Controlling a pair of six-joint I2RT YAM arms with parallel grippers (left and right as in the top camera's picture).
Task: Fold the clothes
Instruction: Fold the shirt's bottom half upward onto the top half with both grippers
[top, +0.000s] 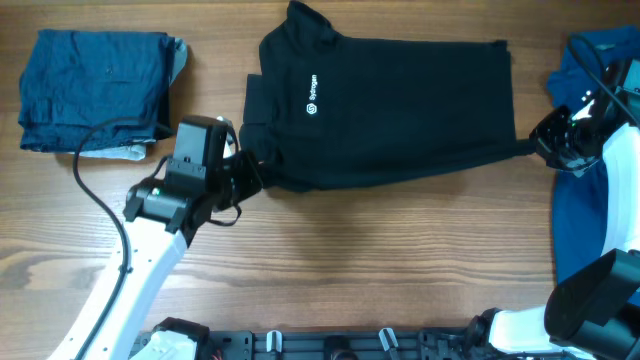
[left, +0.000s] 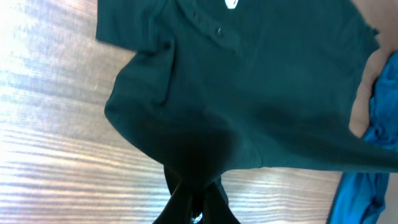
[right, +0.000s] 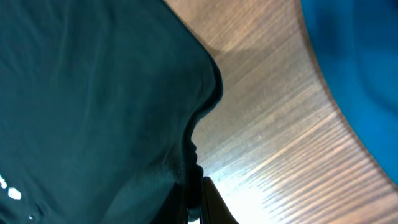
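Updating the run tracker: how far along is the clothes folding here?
Done: dark blue garments sit folded at the far left of the table. In hand: the black shirt is partly lifted, logo up, with the left gripper and right gripper each shut on its near edge, at opposite ends. Left: its folds look not yet made, and a royal blue garment lies loose at right.

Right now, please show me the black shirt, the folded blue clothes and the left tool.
black shirt (top: 400, 110): overhead view, its middle.
folded blue clothes (top: 95, 85): overhead view, top layer.
left tool (top: 252, 172): overhead view, between fingertips.
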